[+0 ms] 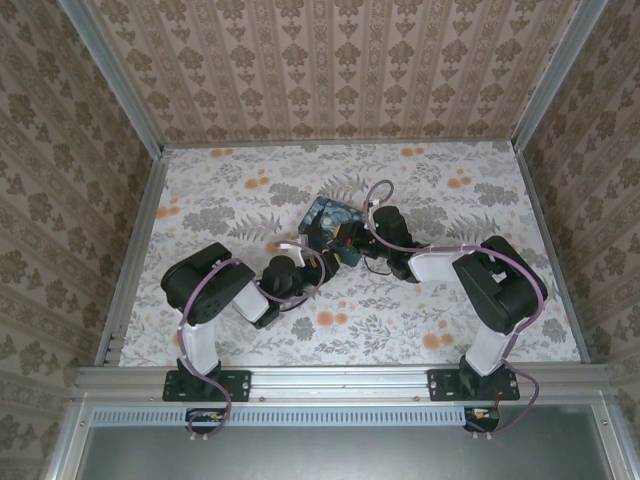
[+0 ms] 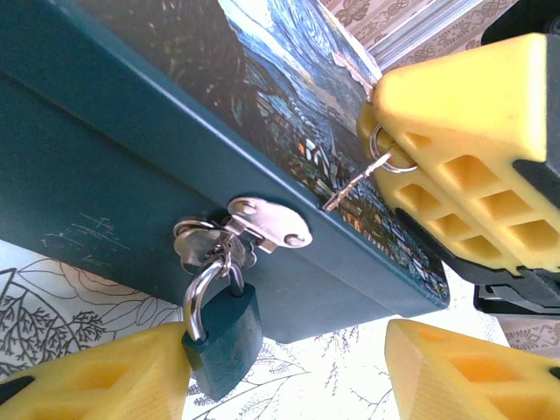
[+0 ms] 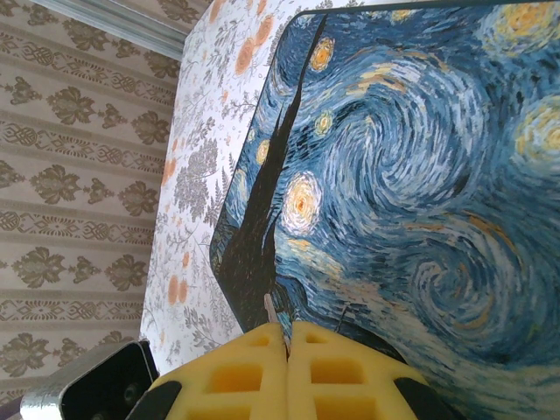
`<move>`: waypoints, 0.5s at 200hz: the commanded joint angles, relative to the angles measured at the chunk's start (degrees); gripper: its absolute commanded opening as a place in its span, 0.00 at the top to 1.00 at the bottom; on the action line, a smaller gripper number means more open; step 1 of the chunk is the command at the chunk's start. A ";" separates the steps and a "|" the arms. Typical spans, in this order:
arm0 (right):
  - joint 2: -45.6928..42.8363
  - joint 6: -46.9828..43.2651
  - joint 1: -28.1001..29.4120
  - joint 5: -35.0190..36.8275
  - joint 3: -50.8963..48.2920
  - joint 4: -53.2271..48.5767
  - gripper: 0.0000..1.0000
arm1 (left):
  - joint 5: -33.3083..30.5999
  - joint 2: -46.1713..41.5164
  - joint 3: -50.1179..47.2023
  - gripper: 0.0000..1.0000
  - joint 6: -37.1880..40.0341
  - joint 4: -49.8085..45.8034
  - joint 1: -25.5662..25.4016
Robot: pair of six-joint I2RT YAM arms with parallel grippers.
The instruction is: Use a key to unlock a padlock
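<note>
Padlock [image 2: 224, 337]: tiny, dark bluish metal body, thin silvery shackle. Hangs by that shackle from the shiny metal hasp [image 2: 267, 223] on the front wall of the dark-blue box [image 2: 105, 149] printed with a starry-night painting. Shackle down in the body. Touches the tip of one yellow finger [image 2: 105, 381] of the left gripper [image 2: 284, 350]. Jaws spread, other finger well apart from the lock, nothing pinched.

Key [image 2: 354, 185]: slim silvery metal on a small ring. Sits clamped in the right gripper [image 3: 287, 343], yellow pads pressed together, only a thin sliver of metal poking out between them. Hovers over the painted lid, above and to the side of the hasp, apart from the lock.

From above: both grippers close together at the near side of the box, mid-way across the floral tabletop [image 1: 250, 200].
</note>
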 commanded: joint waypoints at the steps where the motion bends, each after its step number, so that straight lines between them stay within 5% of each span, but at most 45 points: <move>1: 2.97 1.02 0.35 -0.80 -1.00 -4.76 1.00 | -0.21 -0.94 0.43 0.39 -1.37 -0.01 -0.32; 100: 2.87 1.20 0.35 -0.80 -1.21 -4.63 1.00 | -2.08 3.28 0.83 0.38 -2.11 -0.01 -1.06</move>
